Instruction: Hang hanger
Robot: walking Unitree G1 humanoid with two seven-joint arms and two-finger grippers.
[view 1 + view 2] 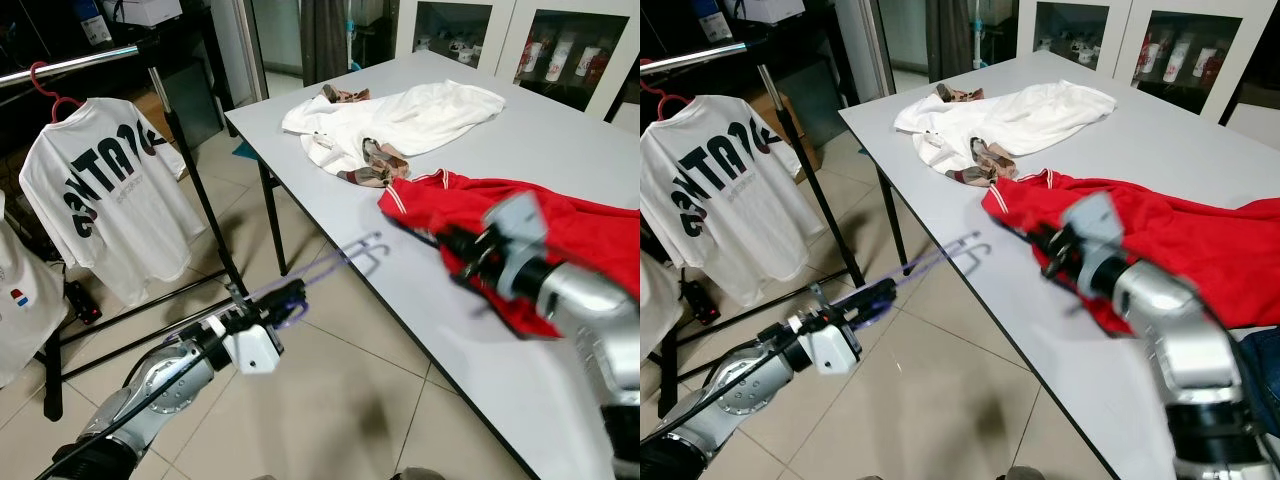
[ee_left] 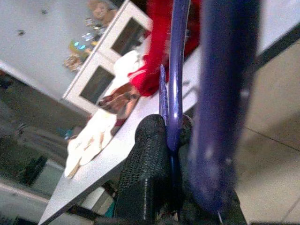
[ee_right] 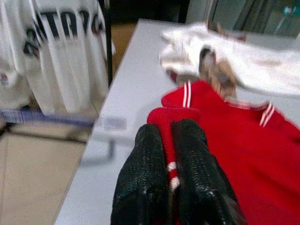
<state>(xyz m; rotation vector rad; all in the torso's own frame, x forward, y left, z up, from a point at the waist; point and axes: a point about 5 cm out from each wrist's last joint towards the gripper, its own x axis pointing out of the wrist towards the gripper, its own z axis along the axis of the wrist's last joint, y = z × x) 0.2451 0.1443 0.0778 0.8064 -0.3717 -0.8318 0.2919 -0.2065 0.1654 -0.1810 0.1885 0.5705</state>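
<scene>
A thin blue hanger (image 1: 335,260) juts from my left gripper (image 1: 291,296), which is shut on its neck below the table's near-left edge. The end of its arm reaches the table edge. In the left wrist view the blue hanger (image 2: 176,70) runs between the black fingers (image 2: 145,159). A red shirt (image 1: 570,225) lies on the grey table (image 1: 560,130). My right gripper (image 1: 465,250) is shut on a fold of it near the collar. In the right wrist view, red shirt fabric (image 3: 166,119) is pinched between the fingers (image 3: 145,183).
A white shirt (image 1: 420,115) with patterned cloth lies further back on the table. On the left stands a black clothes rack (image 1: 200,180), and a white printed T-shirt (image 1: 100,190) hangs from it on a red hanger (image 1: 45,85). Cabinets line the far wall.
</scene>
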